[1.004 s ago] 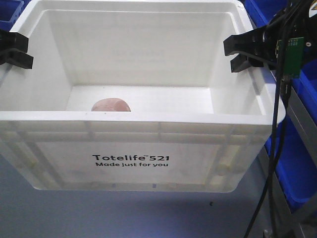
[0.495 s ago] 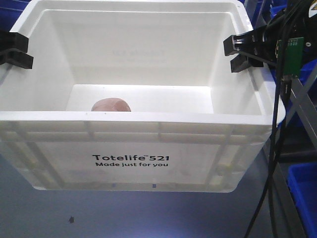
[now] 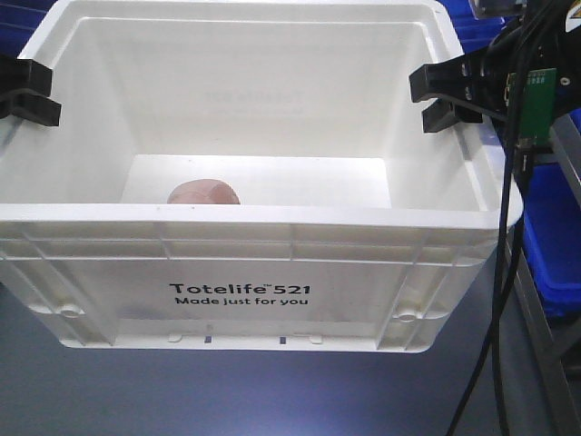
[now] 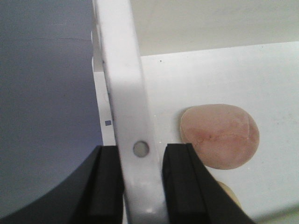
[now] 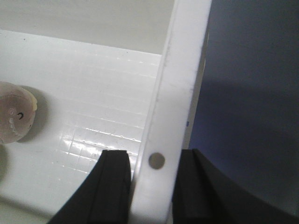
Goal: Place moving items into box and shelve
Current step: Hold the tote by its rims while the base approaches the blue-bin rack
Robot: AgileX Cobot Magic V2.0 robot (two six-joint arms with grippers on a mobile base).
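The box (image 3: 272,218), a big white crate printed "Totelife 521", fills the front view. My left gripper (image 3: 32,91) is shut on its left rim (image 4: 124,93), one black finger on each side of the rim. On the opposite side my right gripper (image 3: 440,95) is shut the same way on the right rim (image 5: 180,84). One moving item (image 3: 203,193), a rounded brownish-pink lump, lies on the box floor near the front left. It also shows in the left wrist view (image 4: 219,135) and at the left edge of the right wrist view (image 5: 14,119).
Blue plastic bins (image 3: 554,236) sit on a shelf frame to the right of the box, and more blue (image 3: 18,11) shows at the top left. Black cables (image 3: 508,272) hang down past the box's right corner. A grey surface (image 3: 182,391) lies below.
The box and both grippers keep their place in view. The background has shifted: the blue bins at the right have moved, and a little more of the box's underside shows.
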